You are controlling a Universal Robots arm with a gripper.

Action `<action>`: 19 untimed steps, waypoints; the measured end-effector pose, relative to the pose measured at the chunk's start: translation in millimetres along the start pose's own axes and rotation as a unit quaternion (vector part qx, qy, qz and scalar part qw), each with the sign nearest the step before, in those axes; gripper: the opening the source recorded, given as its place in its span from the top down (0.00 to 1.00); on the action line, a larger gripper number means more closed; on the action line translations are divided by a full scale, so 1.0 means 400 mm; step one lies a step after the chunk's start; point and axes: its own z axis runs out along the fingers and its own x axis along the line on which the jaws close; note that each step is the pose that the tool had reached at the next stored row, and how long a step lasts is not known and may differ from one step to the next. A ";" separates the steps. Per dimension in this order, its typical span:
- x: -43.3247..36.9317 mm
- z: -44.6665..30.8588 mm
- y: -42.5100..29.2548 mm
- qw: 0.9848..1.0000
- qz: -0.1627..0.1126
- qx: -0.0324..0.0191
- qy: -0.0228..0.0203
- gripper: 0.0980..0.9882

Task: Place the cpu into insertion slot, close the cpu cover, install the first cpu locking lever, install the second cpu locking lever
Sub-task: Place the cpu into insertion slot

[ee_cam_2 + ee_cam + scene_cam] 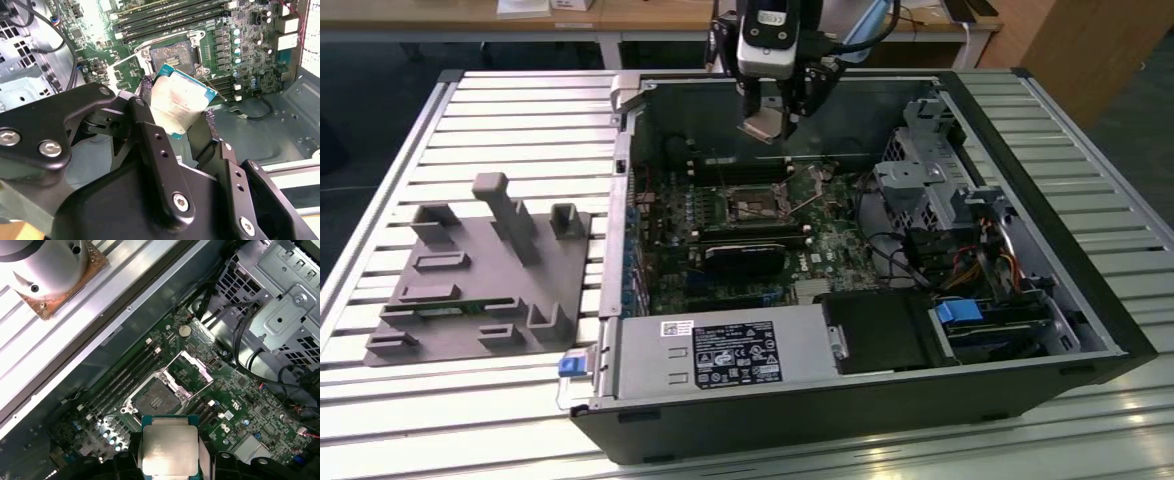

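My gripper (769, 118) hangs over the back of the open computer case, shut on the cpu (763, 127), a small square chip with a silver-beige face. In the second wrist view the cpu (177, 102) (169, 450) sits tilted between the dark fingers (145, 86), well above the board. Below and ahead lies the insertion slot (155, 400) (172, 54) (754, 205), dark in the middle with a silver rim and nothing in it. The cpu cover (192, 371) stands swung open beside the slot.
The case's walls (624, 200) ring the green motherboard. Long memory slots (125, 377) run beside the socket, and a black block (747, 258) lies nearer the front. A metal drive cage (921, 170) with cables fills the exterior view's right. A grey fixture (480, 270) stands outside on the slatted table.
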 end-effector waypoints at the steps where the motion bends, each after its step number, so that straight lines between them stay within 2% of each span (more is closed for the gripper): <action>1: 0.000 0.001 0.000 1.000 0.005 0.000 0.000 0.51; 10: 0.001 0.005 0.000 0.999 0.046 -0.001 -0.004 0.51; 19: 0.001 0.010 0.001 0.996 0.085 -0.002 -0.007 0.51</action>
